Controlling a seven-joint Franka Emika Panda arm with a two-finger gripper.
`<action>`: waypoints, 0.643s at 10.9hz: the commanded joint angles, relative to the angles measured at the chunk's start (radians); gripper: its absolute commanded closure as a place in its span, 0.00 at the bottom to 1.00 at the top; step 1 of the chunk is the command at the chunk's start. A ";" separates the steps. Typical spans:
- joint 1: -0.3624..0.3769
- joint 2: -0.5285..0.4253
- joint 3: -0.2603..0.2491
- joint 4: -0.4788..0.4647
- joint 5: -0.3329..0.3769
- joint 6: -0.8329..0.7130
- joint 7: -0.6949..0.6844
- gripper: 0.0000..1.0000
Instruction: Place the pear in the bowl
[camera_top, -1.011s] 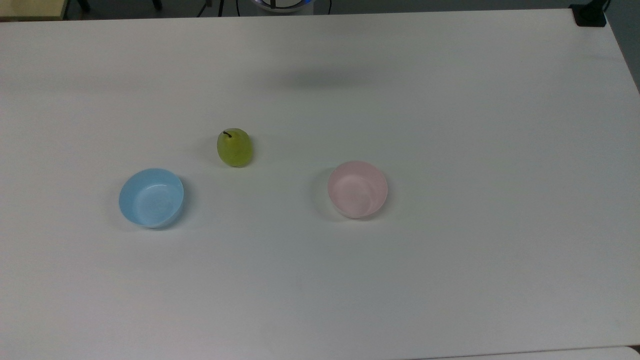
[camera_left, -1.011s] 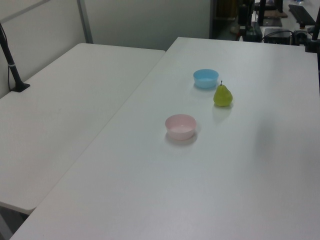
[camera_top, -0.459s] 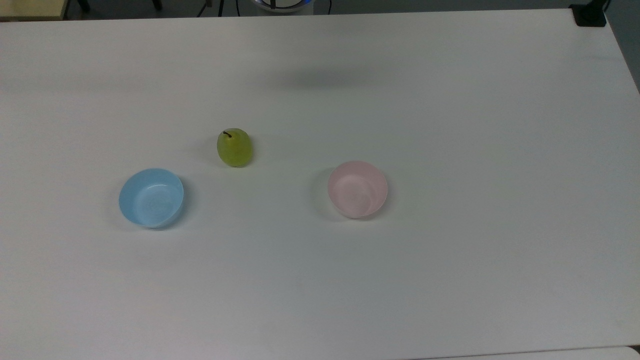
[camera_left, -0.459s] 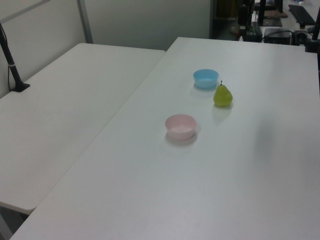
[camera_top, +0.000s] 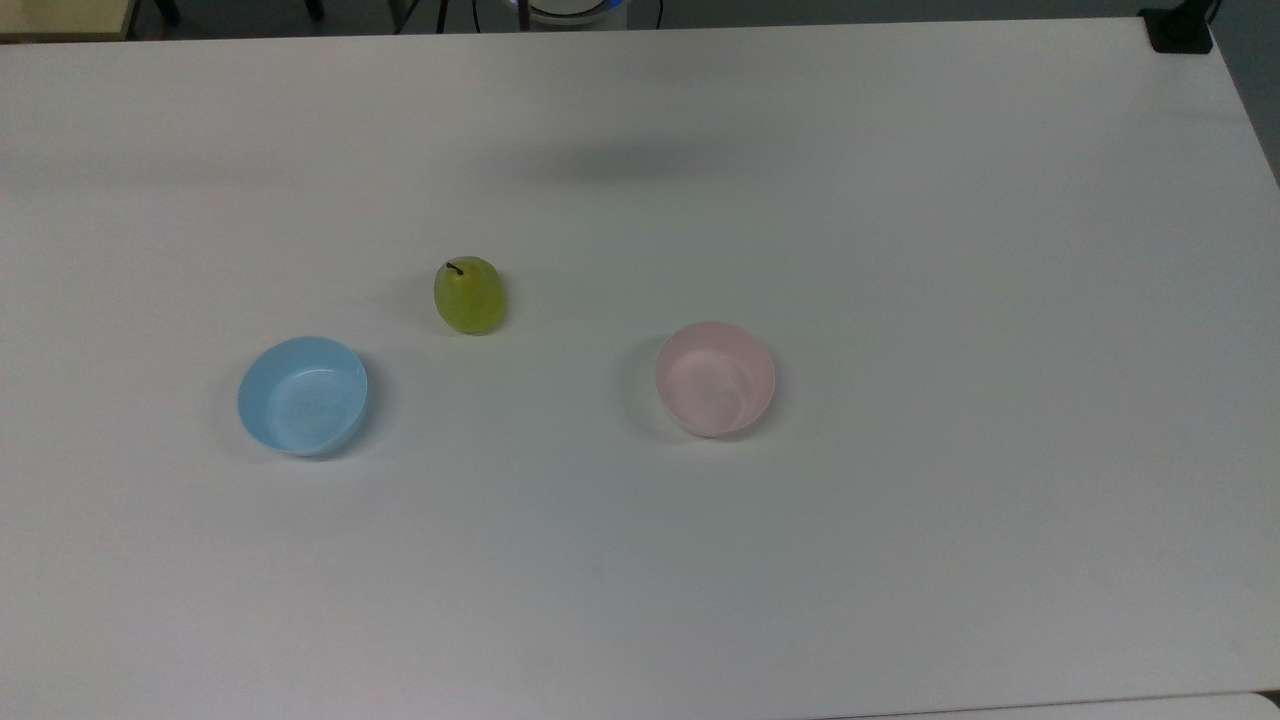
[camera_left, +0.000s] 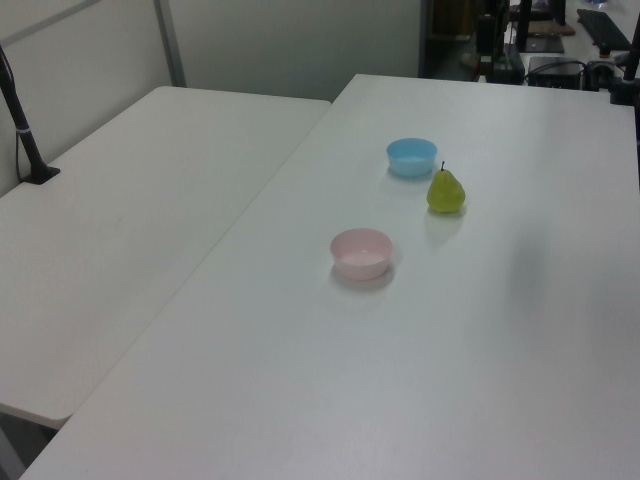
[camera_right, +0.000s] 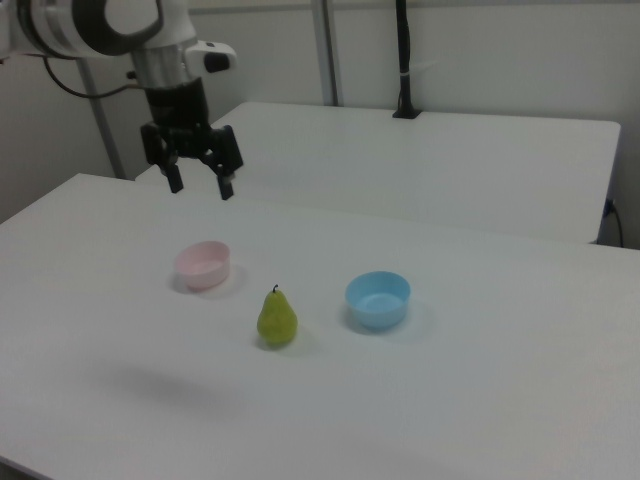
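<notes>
We see the pear (camera_top: 470, 296) standing upright on the white surface (camera_top: 900, 250), stem up, between the pink bowl (camera_top: 715, 378) and the blue bowl (camera_top: 302, 395), touching neither. In the right view, the hand (camera_right: 199, 186) hangs high above the surface, beyond the pink bowl, fingers spread and holding nothing. We can read no writing anywhere.

Bare tabletop (camera_top: 900, 250) lies all around the pear (camera_top: 469, 295); both bowls sit apart from it.
</notes>
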 joint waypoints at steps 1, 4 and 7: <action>-0.052 0.028 -0.005 -0.039 0.011 0.092 -0.148 0.00; -0.091 0.090 -0.005 -0.087 0.031 0.175 -0.257 0.00; -0.086 0.095 -0.005 -0.214 0.030 0.333 -0.247 0.00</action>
